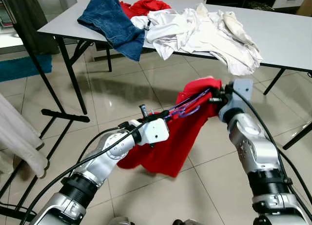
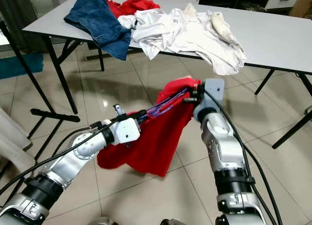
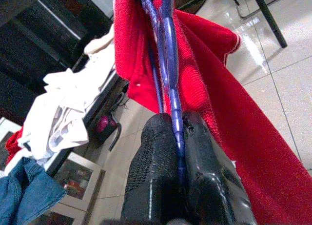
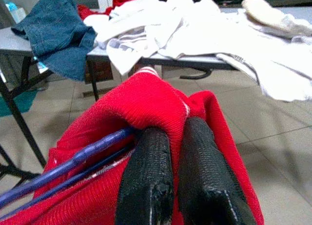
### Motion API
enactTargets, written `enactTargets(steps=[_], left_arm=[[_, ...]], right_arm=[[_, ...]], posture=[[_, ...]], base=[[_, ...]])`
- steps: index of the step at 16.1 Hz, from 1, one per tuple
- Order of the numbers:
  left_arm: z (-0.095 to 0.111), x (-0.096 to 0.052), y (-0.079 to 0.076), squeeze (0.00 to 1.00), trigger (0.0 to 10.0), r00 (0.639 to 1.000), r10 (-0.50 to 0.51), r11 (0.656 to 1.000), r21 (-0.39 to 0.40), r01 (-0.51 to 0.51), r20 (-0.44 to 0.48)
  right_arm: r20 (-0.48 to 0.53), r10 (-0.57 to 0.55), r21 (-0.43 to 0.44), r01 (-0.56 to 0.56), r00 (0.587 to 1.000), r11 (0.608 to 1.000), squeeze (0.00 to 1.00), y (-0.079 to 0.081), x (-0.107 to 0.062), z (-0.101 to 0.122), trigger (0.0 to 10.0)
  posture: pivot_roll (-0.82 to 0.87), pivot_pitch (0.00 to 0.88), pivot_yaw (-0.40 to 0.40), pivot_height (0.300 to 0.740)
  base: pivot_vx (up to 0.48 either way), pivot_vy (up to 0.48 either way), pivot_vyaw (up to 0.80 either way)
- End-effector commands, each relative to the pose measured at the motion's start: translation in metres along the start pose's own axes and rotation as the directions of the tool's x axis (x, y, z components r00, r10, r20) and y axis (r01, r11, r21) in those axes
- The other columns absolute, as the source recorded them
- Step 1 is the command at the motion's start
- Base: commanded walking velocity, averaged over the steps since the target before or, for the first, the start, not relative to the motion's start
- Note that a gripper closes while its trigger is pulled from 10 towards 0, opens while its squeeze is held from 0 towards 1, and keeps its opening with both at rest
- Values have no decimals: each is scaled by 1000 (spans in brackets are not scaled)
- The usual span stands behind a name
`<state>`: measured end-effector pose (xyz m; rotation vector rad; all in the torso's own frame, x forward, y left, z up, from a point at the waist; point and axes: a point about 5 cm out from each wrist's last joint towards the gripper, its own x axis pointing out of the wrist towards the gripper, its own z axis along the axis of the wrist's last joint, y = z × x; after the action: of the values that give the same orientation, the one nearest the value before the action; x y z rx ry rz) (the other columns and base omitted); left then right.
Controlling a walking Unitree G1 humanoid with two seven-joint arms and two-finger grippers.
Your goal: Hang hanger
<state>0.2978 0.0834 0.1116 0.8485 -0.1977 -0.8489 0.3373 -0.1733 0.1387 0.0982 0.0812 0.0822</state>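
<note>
Purple hanger stretches between the two grippers in mid-air over the tiled floor, on the near side of the grey table. The left gripper is clamped on one end of it. The right gripper pinches a fold of the red garment draped over the hanger. On the table lie blue jeans and white clothes.
</note>
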Motion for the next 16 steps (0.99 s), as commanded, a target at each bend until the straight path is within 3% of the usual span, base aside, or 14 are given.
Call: enactTargets(steps=[1,7,12,14,16], left_arm=[[-30,-21,-11,0,0,989,-71,997,-26,69,-132],[-28,-26,-14,0,0,991,-77,996,-50,72,-109],[-27,-23,6,0,0,990,80,993,-75,-89,-119],[-27,-24,8,0,0,989,93,992,-79,-102,-115],[-17,-23,4,0,0,997,70,993,-96,-72,-22]], right_arm=[[179,-342,-11,349,923,937,0,-74,-11,44,0],[124,-417,-30,423,901,906,0,-91,-10,34,0],[41,-417,38,415,908,909,0,-95,-9,20,0],[24,-425,48,424,905,904,0,-98,-10,17,0],[-58,-437,79,441,897,894,0,-103,-10,4,0]], posture=[[217,19,-10,740],[223,22,-14,740],[222,25,-15,740],[221,26,-14,740],[220,28,-14,740]], base=[[0,0,0],[0,0,0],[0,0,0],[0,0,0],[0,0,0]])
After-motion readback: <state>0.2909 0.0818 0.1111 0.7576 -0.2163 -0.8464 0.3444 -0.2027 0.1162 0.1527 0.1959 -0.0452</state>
